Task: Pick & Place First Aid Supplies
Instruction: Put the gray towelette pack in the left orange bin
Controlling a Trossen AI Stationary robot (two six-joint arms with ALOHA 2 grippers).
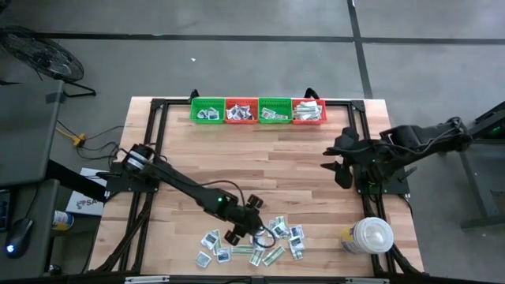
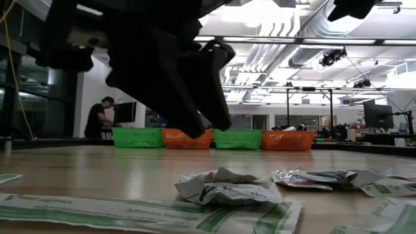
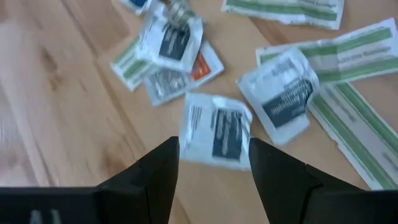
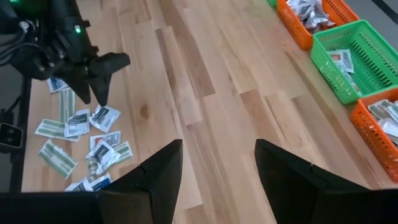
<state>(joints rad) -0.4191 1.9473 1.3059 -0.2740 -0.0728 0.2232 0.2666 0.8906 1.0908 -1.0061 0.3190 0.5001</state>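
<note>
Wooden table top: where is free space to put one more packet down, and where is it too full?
Free: the bare boards between the row of green and orange plastic baskets and the scattered flat first-aid packets. Crowded: the near edge, where the left gripper hovers open over the packets, beside the white round lidded container.

On the wooden bench (image 1: 260, 158), four small baskets (image 1: 258, 110) alternating green and red-orange line the far edge, a big white round lidded container (image 1: 371, 236) stands at the near right corner, and a person (image 2: 97, 117) stands beyond the baskets.
</note>
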